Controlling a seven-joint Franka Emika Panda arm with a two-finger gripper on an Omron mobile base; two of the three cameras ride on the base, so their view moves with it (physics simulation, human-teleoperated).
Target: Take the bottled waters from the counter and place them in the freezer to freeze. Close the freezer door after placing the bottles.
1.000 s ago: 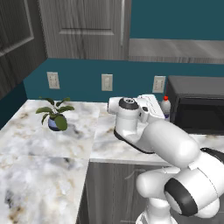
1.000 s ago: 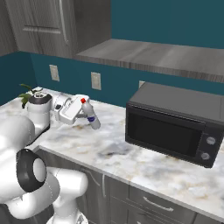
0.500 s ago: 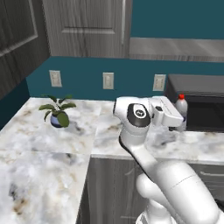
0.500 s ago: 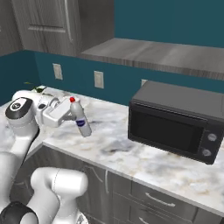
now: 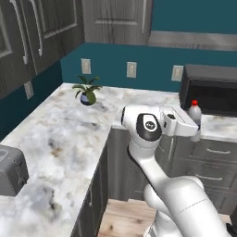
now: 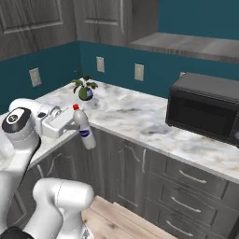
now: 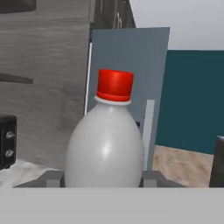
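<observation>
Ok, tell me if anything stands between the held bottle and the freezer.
Nothing visible does. The gripper holds the red-capped bottle off the counter; in the hand view the freezer stands beyond the bottle, with open wooden floor between.

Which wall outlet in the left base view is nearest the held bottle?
The rightmost outlet, beside the microwave. The gripper holds the red-capped bottle just below and right of it; the other three outlets sit further left, towards the plant.

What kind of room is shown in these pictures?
It looks like a home kitchen, rendered in simulation: a white marble-look counter over dark grey wood cabinets, a black microwave standing on it, and a small potted green plant near the teal wall.
</observation>
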